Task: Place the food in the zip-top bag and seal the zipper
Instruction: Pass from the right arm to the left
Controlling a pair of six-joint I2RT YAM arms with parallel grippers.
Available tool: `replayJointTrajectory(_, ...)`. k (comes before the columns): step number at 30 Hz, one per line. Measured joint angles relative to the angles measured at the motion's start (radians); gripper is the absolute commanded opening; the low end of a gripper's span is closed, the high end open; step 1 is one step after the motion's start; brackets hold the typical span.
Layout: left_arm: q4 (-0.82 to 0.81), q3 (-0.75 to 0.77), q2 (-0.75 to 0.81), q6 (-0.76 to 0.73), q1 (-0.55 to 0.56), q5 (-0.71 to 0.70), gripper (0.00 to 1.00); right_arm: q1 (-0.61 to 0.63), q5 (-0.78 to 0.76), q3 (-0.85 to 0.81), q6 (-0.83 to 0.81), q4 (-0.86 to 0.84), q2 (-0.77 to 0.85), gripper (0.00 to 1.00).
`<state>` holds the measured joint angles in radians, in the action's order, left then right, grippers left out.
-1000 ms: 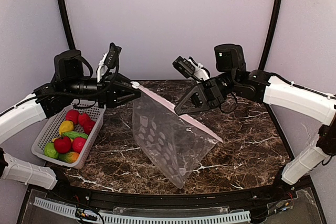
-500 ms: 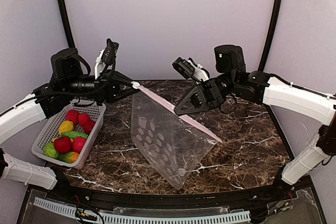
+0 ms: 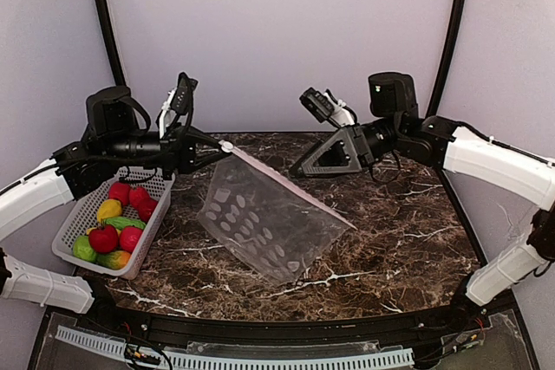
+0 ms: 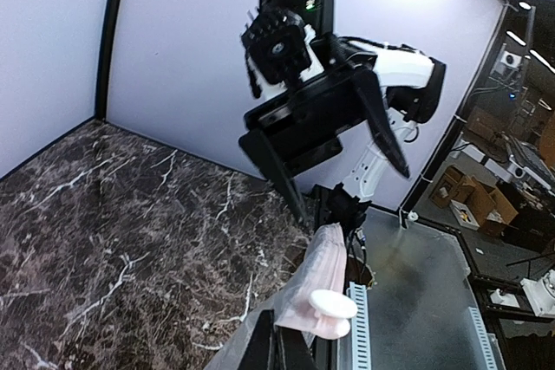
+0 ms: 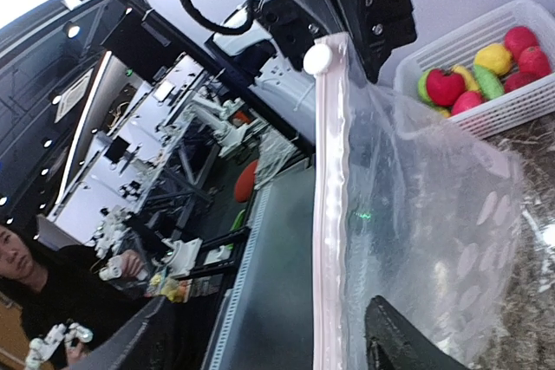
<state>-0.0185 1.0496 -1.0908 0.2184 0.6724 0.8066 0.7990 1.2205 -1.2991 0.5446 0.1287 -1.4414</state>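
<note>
The zip-top bag (image 3: 269, 223) is pinched at its zipper (image 3: 286, 185) end by the left tool (image 3: 217, 152); right tool (image 3: 299, 169) open nearby.

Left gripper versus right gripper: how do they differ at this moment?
The left gripper is shut, pinching the zipper end by the white slider tab; the right gripper stands open, holding nothing. The left gripper holds up that corner of the zip-top bag; the right gripper hovers above the zipper's middle. Both point inward, facing each other over the table.
</note>
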Motion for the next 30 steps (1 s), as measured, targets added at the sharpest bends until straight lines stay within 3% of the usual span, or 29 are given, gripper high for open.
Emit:
replayJointTrajectory(6, 0.147, 0.005, -0.029, -0.008, 0.0, -0.149, 0.01, -0.018, -0.253, -0.062, -0.113, 0.175, 0.049, 0.81)
replayJointTrajectory(11, 0.219, 0.006, -0.084, 0.039, 0.0, -0.233, 0.01, 0.077, -0.592, -0.136, -0.24, 0.315, 0.048, 0.77)
replayJointTrajectory(17, 0.23, 0.009, -0.091, 0.091, 0.0, -0.269, 0.01, 0.201, -0.862, -0.199, -0.347, 0.381, 0.01, 0.69)
replayJointTrajectory(30, 0.23, 0.023, -0.104, 0.127, 0.0, -0.262, 0.01, 0.306, -1.13, -0.294, -0.49, 0.392, -0.174, 0.49)
